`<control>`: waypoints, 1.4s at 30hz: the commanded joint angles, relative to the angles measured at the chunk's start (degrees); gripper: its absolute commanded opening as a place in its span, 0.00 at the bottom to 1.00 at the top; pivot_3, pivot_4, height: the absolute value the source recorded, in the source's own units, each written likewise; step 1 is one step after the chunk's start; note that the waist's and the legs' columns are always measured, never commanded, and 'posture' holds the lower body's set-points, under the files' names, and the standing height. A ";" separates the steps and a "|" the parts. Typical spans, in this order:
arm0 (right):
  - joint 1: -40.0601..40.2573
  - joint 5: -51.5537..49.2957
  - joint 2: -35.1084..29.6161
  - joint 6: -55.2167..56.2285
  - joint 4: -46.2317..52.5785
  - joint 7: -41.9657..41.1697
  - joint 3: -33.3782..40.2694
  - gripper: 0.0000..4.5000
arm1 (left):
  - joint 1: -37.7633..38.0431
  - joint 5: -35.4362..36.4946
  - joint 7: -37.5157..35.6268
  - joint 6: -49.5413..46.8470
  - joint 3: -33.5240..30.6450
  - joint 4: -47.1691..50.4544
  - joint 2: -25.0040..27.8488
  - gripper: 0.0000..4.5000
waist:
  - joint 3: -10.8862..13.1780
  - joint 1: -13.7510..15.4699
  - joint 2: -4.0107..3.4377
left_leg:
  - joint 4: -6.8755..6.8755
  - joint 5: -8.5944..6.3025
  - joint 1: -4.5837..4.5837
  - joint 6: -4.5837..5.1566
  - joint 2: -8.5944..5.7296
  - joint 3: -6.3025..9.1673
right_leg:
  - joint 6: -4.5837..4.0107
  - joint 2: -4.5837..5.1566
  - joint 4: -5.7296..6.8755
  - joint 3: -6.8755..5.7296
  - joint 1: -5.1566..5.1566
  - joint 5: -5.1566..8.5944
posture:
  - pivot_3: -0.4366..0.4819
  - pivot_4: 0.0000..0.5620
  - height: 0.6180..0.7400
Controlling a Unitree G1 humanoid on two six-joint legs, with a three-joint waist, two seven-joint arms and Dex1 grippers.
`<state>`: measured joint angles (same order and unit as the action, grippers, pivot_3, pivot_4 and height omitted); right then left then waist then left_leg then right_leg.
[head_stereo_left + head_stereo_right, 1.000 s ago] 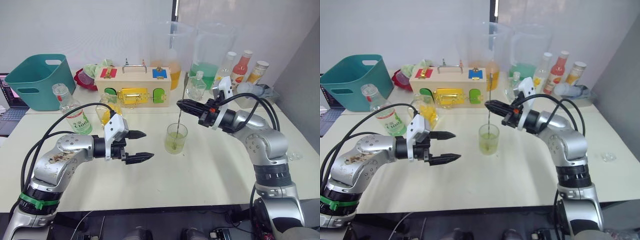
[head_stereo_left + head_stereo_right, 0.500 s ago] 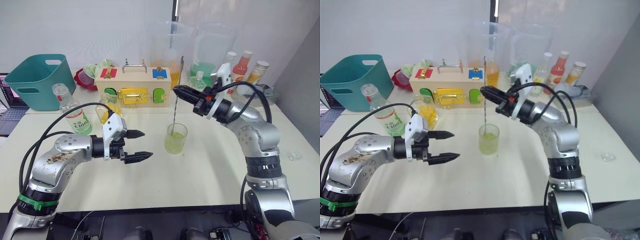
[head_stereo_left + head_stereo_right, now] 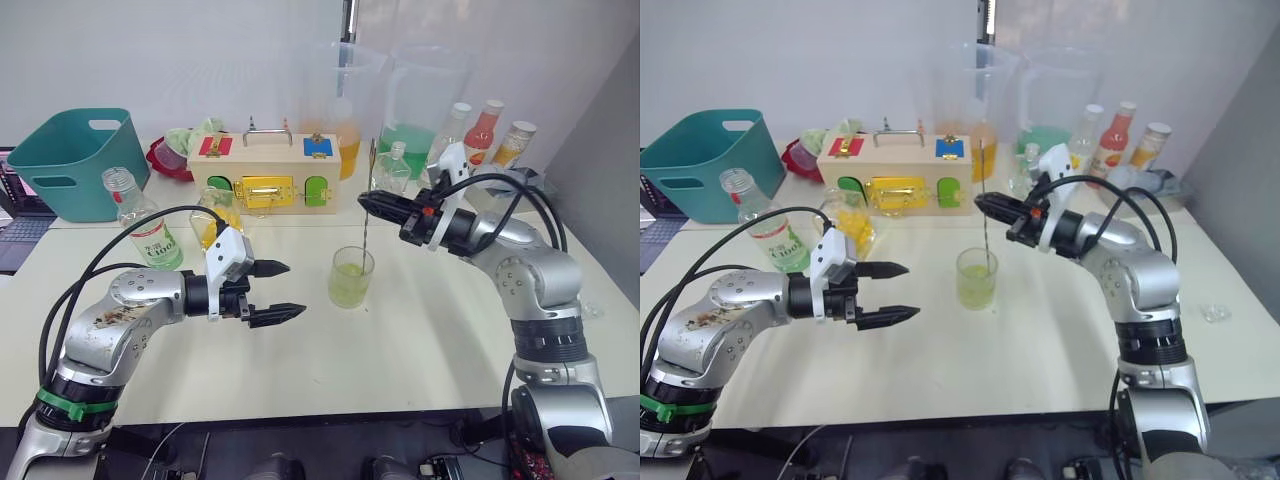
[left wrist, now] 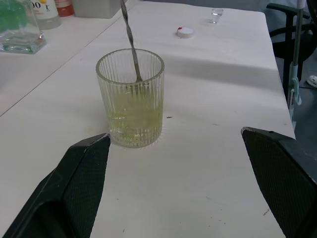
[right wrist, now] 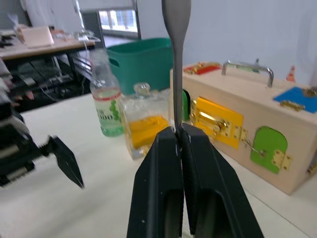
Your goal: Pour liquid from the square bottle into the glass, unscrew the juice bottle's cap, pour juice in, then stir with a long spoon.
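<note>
The glass (image 3: pixel 351 277), ribbed and half full of pale green liquid, stands mid-table. My right gripper (image 3: pixel 365 201) hovers above it, shut on the stem of the long spoon (image 3: pixel 365 235). The spoon's lower end dips into the glass (image 4: pixel 131 96), and its stem (image 5: pixel 176 59) rises between the closed fingers. My left gripper (image 3: pixel 280 291) is open just left of the glass, holding nothing. The juice bottle (image 3: pixel 140 228) stands uncapped at the left. Beside it is the square bottle (image 3: pixel 218 222) with yellow liquid. A small white cap (image 4: pixel 185 32) lies on the table beyond the glass.
A wooden latch box (image 3: pixel 266 172) stands behind the glass, with a teal basket (image 3: pixel 72 160) at the far left. Two large clear pitchers (image 3: pixel 345 105) and several bottles (image 3: pixel 482 133) line the back right. A small clear bottle (image 3: pixel 392 172) sits near my right gripper.
My right gripper rose and swung left, then came back down to the right, moving the spoon around inside the glass. The left arm has stayed put.
</note>
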<state>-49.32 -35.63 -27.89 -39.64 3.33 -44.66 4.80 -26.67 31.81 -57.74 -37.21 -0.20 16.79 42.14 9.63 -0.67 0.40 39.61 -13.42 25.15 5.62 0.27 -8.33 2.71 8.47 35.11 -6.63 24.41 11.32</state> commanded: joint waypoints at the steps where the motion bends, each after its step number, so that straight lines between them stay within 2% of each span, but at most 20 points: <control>1: -3.18 -3.66 -0.35 -1.79 3.87 1.28 3.09 0.00 | -1.26 2.08 -0.43 0.69 -2.26 0.73 -0.24 0.99 | 0.00 0.02 0.00 | 0.00 -0.01 0.00 -0.01 0.00 0.01 | 0.00 0.00 0.00 0.00 -0.01 0.00 | 0.48 0.27 1.00; 12: -7.18 -5.44 -2.33 -7.17 1.38 4.59 5.03 0.00 | -1.74 1.95 -1.16 2.50 -3.70 -0.88 0.74 0.99 | 0.00 0.00 0.00 | 0.00 0.00 0.00 -0.01 0.00 -0.01 | 0.00 0.00 0.01 0.00 0.00 0.00 | 0.48 0.27 1.00; 17: -11.94 -4.83 -9.68 -14.82 -3.82 4.83 6.14 0.00 | -2.30 3.55 -2.29 4.17 -6.82 -1.84 1.55 0.99 | 0.00 0.19 0.00 | 0.00 -0.01 0.01 0.01 -0.01 -0.01 | -0.01 0.01 0.00 0.00 0.01 0.00 | 0.48 0.27 1.00; 22: -19.59 3.25 -18.67 -17.43 -16.63 7.14 3.31 0.00 | -0.89 3.21 -2.35 6.47 -9.27 -2.37 1.37 0.99 | 0.01 0.10 -0.01 | 0.00 -0.10 0.01 -0.15 -0.03 -0.02 | -0.01 0.07 -0.10 0.02 0.04 0.00 | 0.48 0.27 1.00; 25: -24.52 7.09 -22.78 -23.98 -24.33 8.15 0.18 0.00 | 0.05 2.75 -1.93 7.36 -9.43 -2.28 1.12 0.99 | 0.01 0.07 -0.01 | -0.02 -0.10 0.01 -0.15 -0.05 -0.10 | -0.02 0.09 -0.10 0.12 0.15 0.00 | 0.48 0.27 1.00; 29: -26.28 9.99 -28.14 -30.91 -29.18 -1.60 -10.17 0.00 | 1.69 2.52 -0.92 8.09 -9.34 -1.30 0.63 0.99 | 0.01 -0.17 -0.01 | -0.08 -0.10 0.01 -0.14 -0.02 -0.15 | -0.04 0.09 -0.11 0.22 0.25 0.00 | 0.48 0.27 1.00; 33: -25.77 11.79 -29.30 -33.47 -32.26 -7.72 -15.70 0.00 | 2.93 2.98 0.15 8.00 -9.49 0.08 0.39 0.99 | 0.01 -0.24 -0.01 | -0.08 -0.10 0.04 -0.12 0.02 -0.25 | -0.05 0.10 -0.10 0.31 0.34 -0.01 | 0.48 0.27 1.00; 38: -24.32 14.27 -25.38 -36.17 -39.76 -7.54 -17.25 0.00 | 6.27 3.06 1.14 8.22 -10.03 2.81 0.51 0.99 | 0.00 -0.19 -0.01 | -0.08 0.08 0.06 0.21 0.03 -0.30 | -0.07 0.10 -0.07 0.39 0.40 -0.02 | 0.48 0.27 1.00; 42: -21.48 16.64 -22.82 -34.48 -42.95 -8.70 -19.04 0.00 | 8.44 3.85 1.56 7.71 -10.74 4.94 0.85 0.99 | 0.01 0.12 -0.01 | -0.06 -0.08 0.12 -0.08 0.04 -0.32 | -0.09 0.10 -0.07 0.40 0.46 -0.03 | 0.48 0.27 1.00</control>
<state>-70.89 -20.26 -50.19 -75.19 -39.18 -52.54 -14.01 -18.24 34.21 -56.51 -30.16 -9.13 19.37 42.51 9.64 -0.55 0.40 39.55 -13.52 25.29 5.50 0.29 -8.66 2.62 8.59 35.03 -6.23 24.87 11.28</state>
